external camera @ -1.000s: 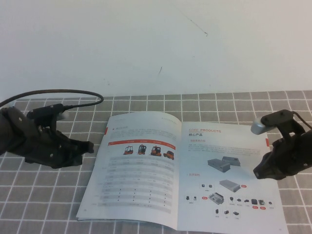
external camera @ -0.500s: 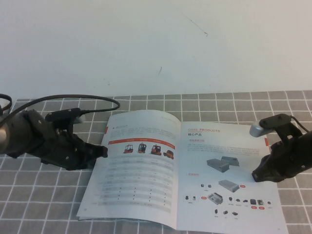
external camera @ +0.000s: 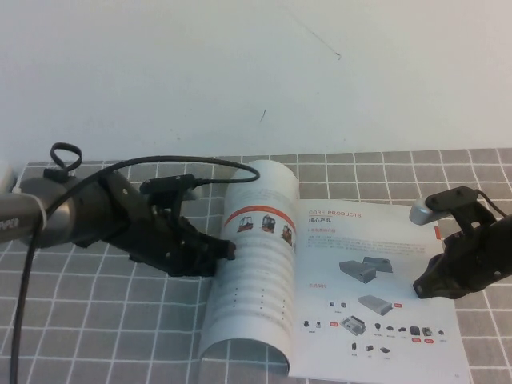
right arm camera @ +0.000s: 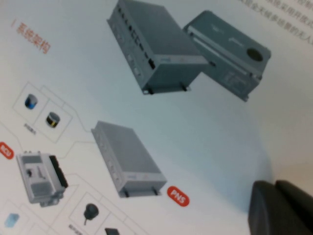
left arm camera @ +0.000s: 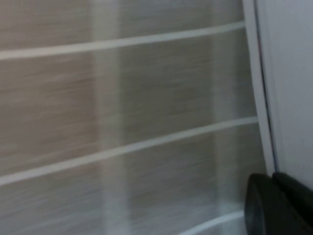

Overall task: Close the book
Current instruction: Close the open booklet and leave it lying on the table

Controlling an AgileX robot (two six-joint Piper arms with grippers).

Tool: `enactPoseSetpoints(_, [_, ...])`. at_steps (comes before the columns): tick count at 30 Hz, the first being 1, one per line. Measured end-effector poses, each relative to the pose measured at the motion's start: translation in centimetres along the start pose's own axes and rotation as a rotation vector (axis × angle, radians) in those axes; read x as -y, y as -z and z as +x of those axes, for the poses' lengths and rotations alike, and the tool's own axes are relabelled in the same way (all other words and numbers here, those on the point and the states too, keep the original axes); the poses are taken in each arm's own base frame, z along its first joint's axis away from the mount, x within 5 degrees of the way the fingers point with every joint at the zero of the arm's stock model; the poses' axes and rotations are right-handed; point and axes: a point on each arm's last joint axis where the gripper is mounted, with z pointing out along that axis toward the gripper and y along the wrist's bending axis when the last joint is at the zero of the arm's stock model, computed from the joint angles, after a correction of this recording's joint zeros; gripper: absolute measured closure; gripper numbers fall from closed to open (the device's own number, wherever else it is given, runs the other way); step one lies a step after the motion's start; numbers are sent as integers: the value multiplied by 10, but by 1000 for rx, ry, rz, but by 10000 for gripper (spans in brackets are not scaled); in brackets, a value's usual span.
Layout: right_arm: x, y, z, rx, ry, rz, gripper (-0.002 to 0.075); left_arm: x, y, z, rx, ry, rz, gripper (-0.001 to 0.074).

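**Figure.** Closing a book [external camera: 352, 280], high view. The book lies open on a grey checked tablecloth [external camera: 96, 320]. Its right page [external camera: 368, 264] is flat, and its left page [external camera: 256, 280] is curled up in an arch beside the spine. The left gripper [external camera: 226, 251] sits low at the outer side of that arch, touching the lifted sheet. The right gripper [external camera: 422, 286] rests at the outer margin of the right page. Whether either gripper is open or closed cannot be told, and neither visibly holds anything (each wrist view shows only a dark tip at its edge).

**Step in hand, as judged:** turning the left page over onto the right.
- The left gripper should sweep rightward in a low arc, pushing from behind the crest so the sheet rolls over rather than buckling or springing back.
- The right gripper probably pins the book against sliding, and it must clear away before the page lands on it.
- The trailing cable [external camera: 160, 162] should be kept off the paper.

**Legible writing:**
- The red heading [external camera: 336, 214] "CORE PRODUCTS" tops the right page, with Chinese characters beneath.
- A red tag [right arm camera: 178, 196] reads "PNS" below a grey box [right arm camera: 129, 156].
- A red band [external camera: 254, 216] with small vehicle pictures crosses the left page.
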Motion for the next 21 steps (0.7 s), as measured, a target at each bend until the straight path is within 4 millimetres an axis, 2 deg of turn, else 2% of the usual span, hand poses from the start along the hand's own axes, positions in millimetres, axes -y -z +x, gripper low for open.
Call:
enactPoseSetpoints(11, [0, 1, -4, -1, 53, -8, 729, 86, 21, -31, 71, -66, 241, 738])
enactPoseSetpoints(14, [2, 5, -8, -34, 127, 2, 729, 100, 31, -34, 92, -111, 272, 738])
enactPoseSetpoints(16, [5, 17, -14, -50, 161, 33, 729, 105, 38, -34, 100, -130, 286, 738])
enactPoseSetpoints(18, [12, 38, -21, -43, 161, 85, 729, 107, 47, -34, 114, -157, 283, 738])
enactPoseSetpoints(21, [19, 79, -37, 42, 123, 143, 729, 111, 68, -37, 157, -215, 270, 738])
